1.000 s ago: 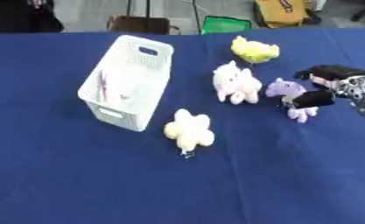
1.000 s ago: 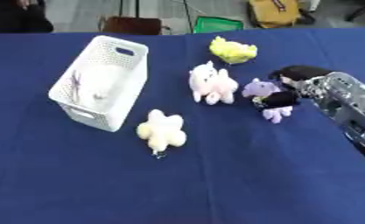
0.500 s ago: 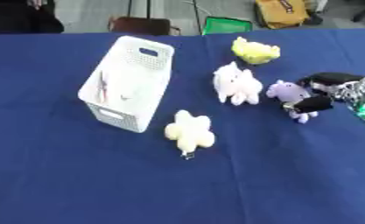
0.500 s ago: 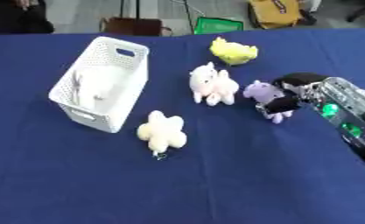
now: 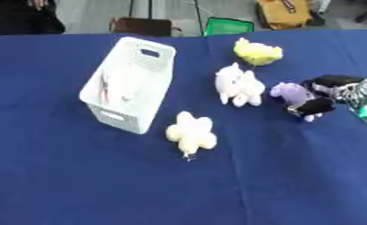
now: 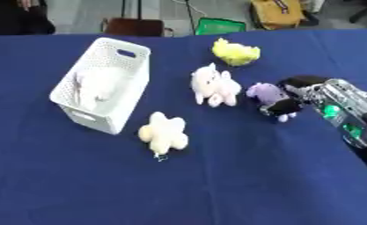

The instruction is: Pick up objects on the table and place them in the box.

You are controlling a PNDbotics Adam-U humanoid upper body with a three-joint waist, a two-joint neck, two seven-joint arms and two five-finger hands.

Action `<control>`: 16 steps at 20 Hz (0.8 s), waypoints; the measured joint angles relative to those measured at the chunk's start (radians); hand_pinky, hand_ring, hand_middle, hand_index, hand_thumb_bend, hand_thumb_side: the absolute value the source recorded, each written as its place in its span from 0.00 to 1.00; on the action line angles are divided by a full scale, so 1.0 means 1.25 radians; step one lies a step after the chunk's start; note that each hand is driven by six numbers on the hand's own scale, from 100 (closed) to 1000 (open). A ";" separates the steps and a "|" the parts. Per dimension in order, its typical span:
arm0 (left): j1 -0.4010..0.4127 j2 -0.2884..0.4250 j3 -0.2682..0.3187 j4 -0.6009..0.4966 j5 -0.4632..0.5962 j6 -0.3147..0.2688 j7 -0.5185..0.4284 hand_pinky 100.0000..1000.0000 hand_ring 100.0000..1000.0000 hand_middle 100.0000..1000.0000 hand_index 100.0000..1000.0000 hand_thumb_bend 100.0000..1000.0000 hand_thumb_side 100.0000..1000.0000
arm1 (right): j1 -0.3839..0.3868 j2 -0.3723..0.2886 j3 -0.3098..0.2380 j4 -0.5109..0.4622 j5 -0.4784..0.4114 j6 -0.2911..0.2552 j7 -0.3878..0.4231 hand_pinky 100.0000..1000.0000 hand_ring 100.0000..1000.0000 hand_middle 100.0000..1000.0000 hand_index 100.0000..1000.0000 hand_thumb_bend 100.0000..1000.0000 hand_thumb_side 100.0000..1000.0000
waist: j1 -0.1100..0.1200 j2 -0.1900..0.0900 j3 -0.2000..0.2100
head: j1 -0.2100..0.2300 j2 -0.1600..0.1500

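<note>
A white slotted box (image 5: 123, 119) stands on the left of the blue table, with a pale soft toy (image 6: 101, 84) lying inside. A cream flower-shaped plush (image 5: 192, 132) lies just right of its near corner. Further right are a white and pink plush (image 5: 238, 85), a yellow plush (image 5: 257, 52) behind it, and a small purple plush (image 6: 265, 92). My right hand (image 6: 336, 103) comes in from the right edge. One black finger (image 6: 302, 81) sits behind the purple plush and another (image 6: 281, 107) curls across its front. The left hand does not show.
The blue cloth (image 5: 101, 184) covers the whole table. Beyond the far edge stand a brown chair (image 5: 144, 26), a green crate (image 5: 229, 25) and a yellow bag (image 5: 282, 11).
My right hand has come down at the purple plush, and its black fingers have stayed open round the toy. The other toys and the box have stayed put.
</note>
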 measured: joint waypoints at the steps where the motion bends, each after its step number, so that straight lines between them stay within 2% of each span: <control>1: 0.000 0.000 0.000 0.000 0.000 0.000 0.000 0.70 0.72 0.75 0.73 0.00 0.58 | 0.000 0.000 0.000 -0.002 0.001 0.001 -0.005 0.92 0.99 0.72 0.91 0.20 0.81 | 0.000 0.000 0.000 | 0.000 0.000; 3: 0.000 0.000 0.000 0.000 0.000 0.000 0.000 0.70 0.72 0.75 0.73 0.00 0.58 | 0.000 0.000 0.000 -0.005 0.002 0.004 -0.015 0.91 0.97 0.65 0.84 0.09 0.79 | 0.000 0.000 0.000 | 0.000 0.000; 7: 0.000 0.000 0.000 0.000 0.000 0.000 0.000 0.70 0.72 0.75 0.73 0.00 0.58 | 0.000 0.000 0.001 -0.009 0.008 0.010 -0.038 0.90 0.94 0.58 0.78 0.00 0.74 | 0.000 0.000 0.000 | 0.000 0.000; 11: 0.000 0.000 0.000 0.000 0.000 0.000 0.000 0.70 0.72 0.75 0.73 0.00 0.58 | 0.000 0.001 0.002 -0.011 0.013 0.013 -0.058 0.89 0.92 0.56 0.76 0.00 0.71 | -0.001 0.000 0.000 | 0.000 0.000; 12: 0.000 0.000 0.000 0.000 0.000 0.000 -0.001 0.70 0.72 0.75 0.73 0.00 0.58 | 0.000 0.001 0.003 -0.011 0.014 0.013 -0.061 0.89 0.92 0.56 0.76 0.03 0.68 | -0.001 0.000 0.000 | 0.000 0.000; 13: 0.000 0.000 0.000 0.000 0.000 -0.001 -0.001 0.70 0.72 0.75 0.73 0.00 0.58 | 0.000 0.001 0.004 -0.011 0.015 0.012 -0.062 0.89 0.92 0.56 0.76 0.04 0.69 | -0.001 0.000 0.000 | 0.000 0.000; 15: 0.000 0.000 0.000 0.000 0.000 -0.001 -0.001 0.70 0.72 0.75 0.73 0.00 0.58 | 0.000 0.001 0.006 -0.010 0.017 0.011 -0.063 0.89 0.93 0.60 0.79 0.17 0.72 | -0.002 0.000 0.000 | 0.000 0.000; 16: 0.000 0.000 0.000 0.000 0.000 -0.001 -0.002 0.70 0.72 0.75 0.73 0.00 0.58 | 0.000 0.001 0.006 -0.009 0.018 0.009 -0.061 0.89 0.93 0.60 0.79 0.17 0.72 | -0.002 0.000 0.000 | 0.000 0.000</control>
